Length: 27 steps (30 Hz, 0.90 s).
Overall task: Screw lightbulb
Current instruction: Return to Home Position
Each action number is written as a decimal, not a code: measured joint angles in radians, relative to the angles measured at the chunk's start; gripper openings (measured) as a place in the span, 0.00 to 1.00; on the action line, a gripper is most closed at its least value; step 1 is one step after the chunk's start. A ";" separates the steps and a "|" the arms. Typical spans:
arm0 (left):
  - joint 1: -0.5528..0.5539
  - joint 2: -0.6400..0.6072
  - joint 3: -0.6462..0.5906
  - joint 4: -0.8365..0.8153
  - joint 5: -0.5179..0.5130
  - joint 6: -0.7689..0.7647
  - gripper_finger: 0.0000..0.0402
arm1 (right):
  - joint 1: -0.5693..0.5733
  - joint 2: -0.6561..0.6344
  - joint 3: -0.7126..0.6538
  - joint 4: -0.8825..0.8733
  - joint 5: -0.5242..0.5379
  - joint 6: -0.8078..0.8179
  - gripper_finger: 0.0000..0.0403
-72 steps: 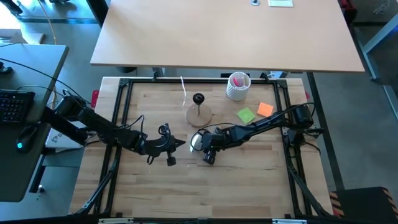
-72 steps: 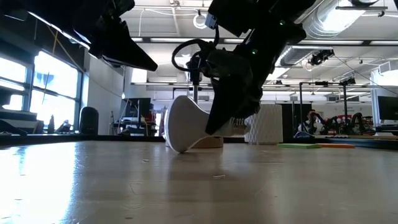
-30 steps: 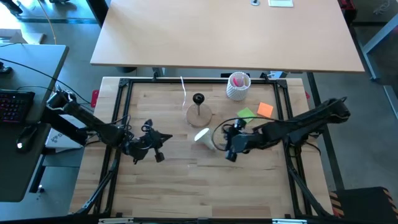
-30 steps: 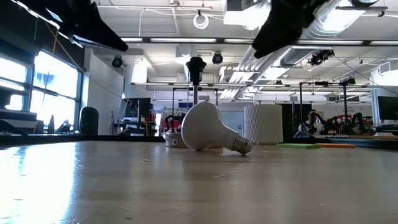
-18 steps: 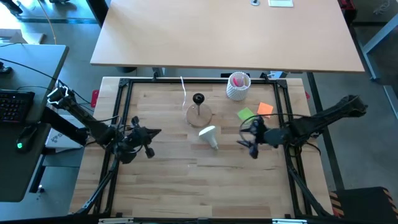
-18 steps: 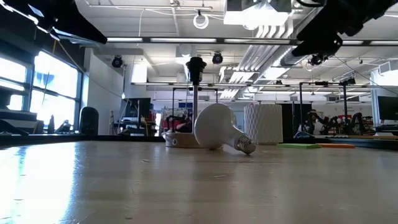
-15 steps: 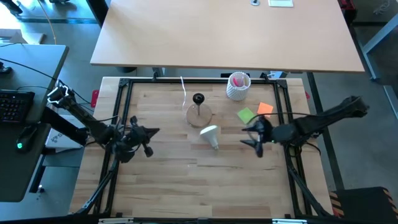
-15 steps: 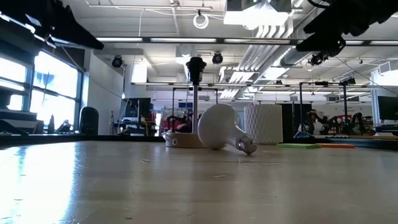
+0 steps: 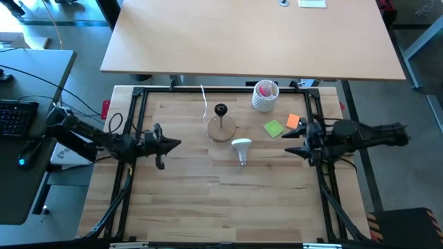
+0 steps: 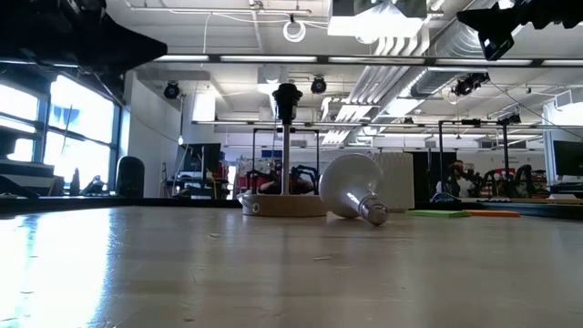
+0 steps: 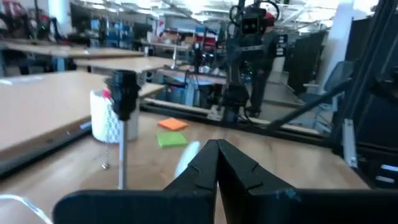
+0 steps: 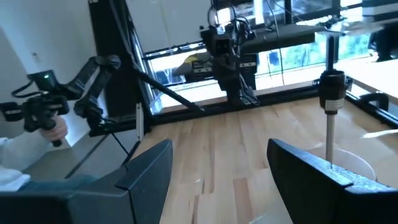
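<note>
Lightbulb point(image 9: 241, 147) on side, midway, well apart from both; left fingers point(image 11: 202, 173) pressed together, right fingers point(image 12: 149, 169) spread.

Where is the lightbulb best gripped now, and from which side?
Probably across the white globe of the lightbulb, from above. It lies on its side near the wooden lamp stand, silvery base pointing away from it; gripping the globe leaves the threads free.

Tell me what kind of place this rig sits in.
Probably a robotics lab or workshop: exposed ceiling ducts, what look like more robot rigs across the room, and a keyboard beside the wooden table.
</note>
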 joint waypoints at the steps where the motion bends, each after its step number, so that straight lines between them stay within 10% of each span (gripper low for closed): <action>1: 0.018 -0.011 -0.007 0.004 0.013 0.012 0.00 | -0.009 -0.012 0.000 -0.006 -0.013 -0.009 0.64; 18: 0.148 -0.576 -0.012 -0.614 0.051 -0.095 0.00 | -0.084 -0.065 -0.108 0.012 -0.017 0.010 0.64; 27: 0.146 -0.573 -0.013 -0.667 0.061 -0.079 0.00 | -0.084 -0.100 -0.328 0.261 -0.025 0.095 0.64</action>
